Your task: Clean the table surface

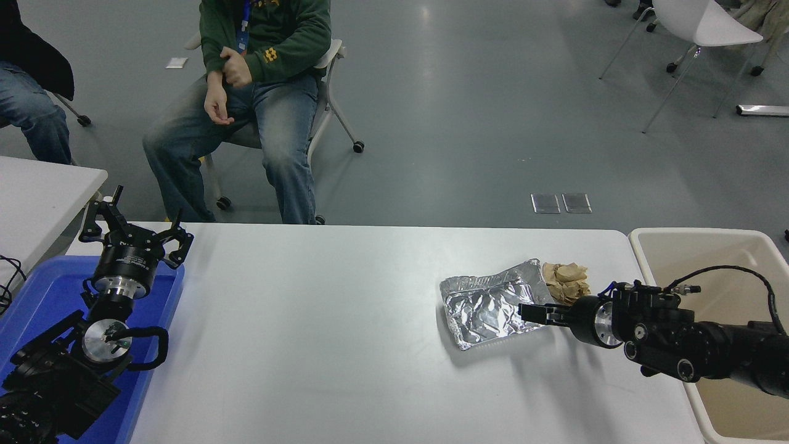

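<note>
Step in hand: the crumpled silver foil tray (493, 303) is judged to be the piece being cleared; the black right gripper (531, 311) is held at the tray's right rim, at the near-right corner.
Right gripper state: the fingers are drawn close together at the foil edge; whether the rim is actually pinched cannot be told.
Doing it well: thin foil is expected to bend or tear if tugged, so a grip on the rolled rim is advised, then a low, slow carry toward the beige plastic bin (709, 246) standing just beside the table's right end.
Risk: the crumpled brown paper wad (568, 280) is lying against the tray's far-right corner and may be dragged or knocked along if the tray is slid.
Table surface: the wide plain white tabletop (320, 320) is spread across the middle of the view, smooth and matte, with rounded corners.
Foil tray: shallow, rectangular, creased, highly reflective, light and easily deformed.
Paper wad: soft, irregular, dull tan.
Bin: smooth, rigid, rounded rim.
Left gripper (132, 231): parked at the lower left over the blue plastic tray (37, 290), fingers spread wide, nothing held.
</note>
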Tool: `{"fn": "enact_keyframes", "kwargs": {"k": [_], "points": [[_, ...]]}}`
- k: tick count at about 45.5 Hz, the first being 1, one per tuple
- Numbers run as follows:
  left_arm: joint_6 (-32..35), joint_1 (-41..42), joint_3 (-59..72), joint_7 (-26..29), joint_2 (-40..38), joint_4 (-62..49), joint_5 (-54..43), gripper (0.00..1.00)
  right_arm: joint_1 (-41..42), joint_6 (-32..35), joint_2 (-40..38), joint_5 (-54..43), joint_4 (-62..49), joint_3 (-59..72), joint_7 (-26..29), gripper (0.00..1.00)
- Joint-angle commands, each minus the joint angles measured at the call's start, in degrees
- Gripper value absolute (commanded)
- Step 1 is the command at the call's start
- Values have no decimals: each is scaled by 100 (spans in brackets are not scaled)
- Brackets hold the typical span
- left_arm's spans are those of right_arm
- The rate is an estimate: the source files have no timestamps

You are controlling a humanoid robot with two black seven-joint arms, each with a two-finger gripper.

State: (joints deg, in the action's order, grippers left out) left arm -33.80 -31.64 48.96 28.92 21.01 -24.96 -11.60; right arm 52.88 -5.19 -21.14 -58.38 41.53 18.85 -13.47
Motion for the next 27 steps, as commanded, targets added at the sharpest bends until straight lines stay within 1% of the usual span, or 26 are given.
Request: {"fn": "enact_keyframes", "kwargs": {"k": [1,3,5,7,11,14,17,27], "points": [[5,0,0,0,0,0,0,100,-15,-35,49,-7,-48,23,-7,58],[-4,0,0,0,0,0,0,100,-6,-26,49,-7,-48,23,-7,48],[5,0,0,0,0,0,0,100,3,-17,40,-24,-48,58,-7,42],[5,0,0,0,0,0,0,100,29,-26,49,-16,-48,128,-7,34],[5,0,0,0,0,0,0,100,47,-26,49,-7,-48,233,-7,30],[5,0,0,0,0,0,0,100,56,-26,49,-7,-39,260,-7,11],[5,0,0,0,0,0,0,100,56,-26,49,-7,-39,260,-7,0],[5,0,0,0,0,0,0,100,108,9,14,-7,-13,269,-147,0]]}}
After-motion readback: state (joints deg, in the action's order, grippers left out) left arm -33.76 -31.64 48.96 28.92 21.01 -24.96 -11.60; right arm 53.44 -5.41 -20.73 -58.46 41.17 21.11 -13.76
